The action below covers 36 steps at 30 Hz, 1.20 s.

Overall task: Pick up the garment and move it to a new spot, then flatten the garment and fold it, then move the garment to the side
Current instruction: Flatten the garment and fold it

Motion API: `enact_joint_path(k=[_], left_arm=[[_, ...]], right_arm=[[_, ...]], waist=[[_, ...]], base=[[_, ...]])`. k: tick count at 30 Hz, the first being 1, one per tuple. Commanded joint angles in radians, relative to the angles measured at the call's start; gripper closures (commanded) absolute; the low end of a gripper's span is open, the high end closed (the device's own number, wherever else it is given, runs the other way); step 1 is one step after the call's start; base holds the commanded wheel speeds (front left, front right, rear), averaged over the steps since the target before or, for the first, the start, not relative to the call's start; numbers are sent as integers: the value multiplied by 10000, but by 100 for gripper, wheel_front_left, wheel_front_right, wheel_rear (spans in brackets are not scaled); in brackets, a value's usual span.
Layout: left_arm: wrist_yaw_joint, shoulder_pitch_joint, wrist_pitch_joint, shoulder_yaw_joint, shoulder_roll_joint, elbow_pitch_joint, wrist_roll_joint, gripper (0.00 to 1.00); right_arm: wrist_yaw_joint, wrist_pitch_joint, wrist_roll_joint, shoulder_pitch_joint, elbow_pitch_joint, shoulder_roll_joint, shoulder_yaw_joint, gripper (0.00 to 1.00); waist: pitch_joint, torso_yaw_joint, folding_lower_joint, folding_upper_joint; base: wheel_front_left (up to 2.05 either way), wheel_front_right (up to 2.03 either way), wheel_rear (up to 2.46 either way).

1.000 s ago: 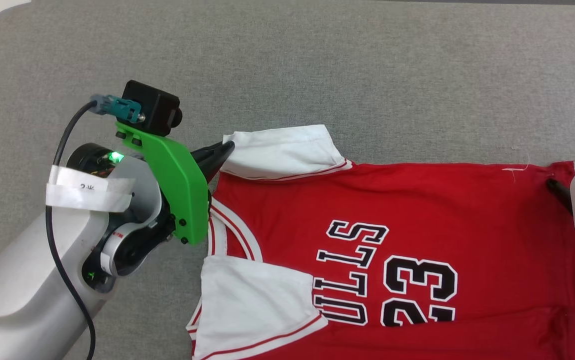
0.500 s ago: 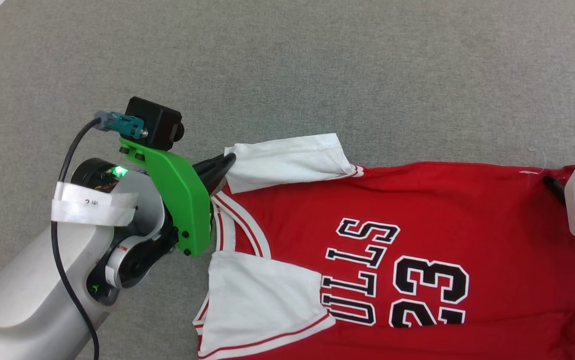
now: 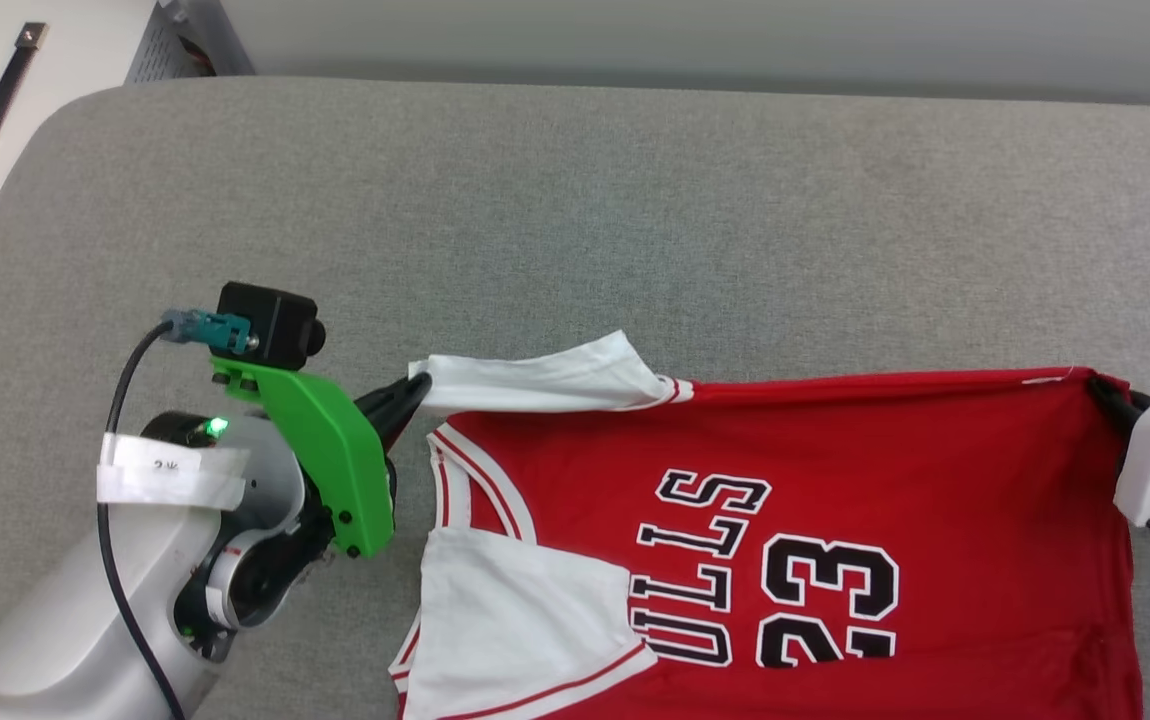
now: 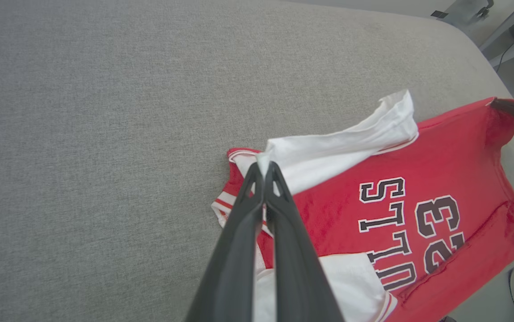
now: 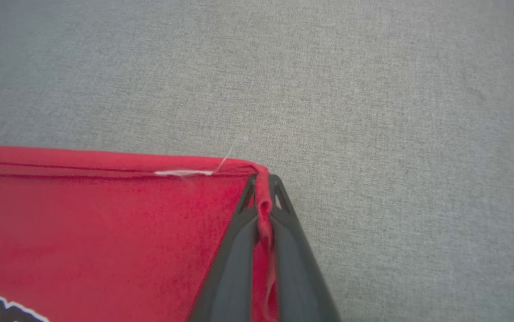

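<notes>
- Left hand (image 4: pixel 264 166) clenched on the tip of the white sleeve (image 3: pixel 545 380); right hand (image 5: pixel 263 179) pinching the red hem corner (image 5: pixel 239 167).
- Garment (image 3: pixel 885 440) lies print-up on the grey counter (image 3: pixel 575 200), far edge stretched between both hands.
- Soft, light, limp; likely sags wherever unheld. Corners and seams look like the best holds.
- Near edge cut off in the head view; underside hidden.

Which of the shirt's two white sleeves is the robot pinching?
The far sleeve, along the shirt's top edge in the head view: the left gripper pinches its tip. The near sleeve lies flat, untouched.
</notes>
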<state>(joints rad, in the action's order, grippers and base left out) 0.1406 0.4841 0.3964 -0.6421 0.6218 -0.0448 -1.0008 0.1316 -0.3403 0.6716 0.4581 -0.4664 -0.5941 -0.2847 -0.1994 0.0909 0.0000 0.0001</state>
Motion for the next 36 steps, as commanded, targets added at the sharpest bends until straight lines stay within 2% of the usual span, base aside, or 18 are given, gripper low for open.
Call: enact_joint_path(k=[1,6,15,24,36], left_arm=[[53,-326,-106,73,-19,36,-176,100],[214,-1151,-371,178,80,-7,-465,100],[569,-2698,-545,-68,220,-226,-742,100],[798,-3608,-349,-584,474,-120,-611,100],[523,-3633,-303,-1182,132,827,-302,100]], right_arm=[[-9,238,122,-319,46,68,139,100],[-9,1007,370,-1351,402,171,405,100],[-9,1543,976,-3427,1412,112,497,100],[-9,1148,1106,-4706,2052,-211,155,100],[-9,431,999,-4882,2432,-802,-472,100]], waist=[[437,-99,0,-1],[863,-149,0,-1],[1393,-86,0,-1],[1605,-134,0,-1],[1436,-247,0,-1]], base=[[0,0,0],[0,0,0],[0,0,0],[0,0,0],[0,0,0]])
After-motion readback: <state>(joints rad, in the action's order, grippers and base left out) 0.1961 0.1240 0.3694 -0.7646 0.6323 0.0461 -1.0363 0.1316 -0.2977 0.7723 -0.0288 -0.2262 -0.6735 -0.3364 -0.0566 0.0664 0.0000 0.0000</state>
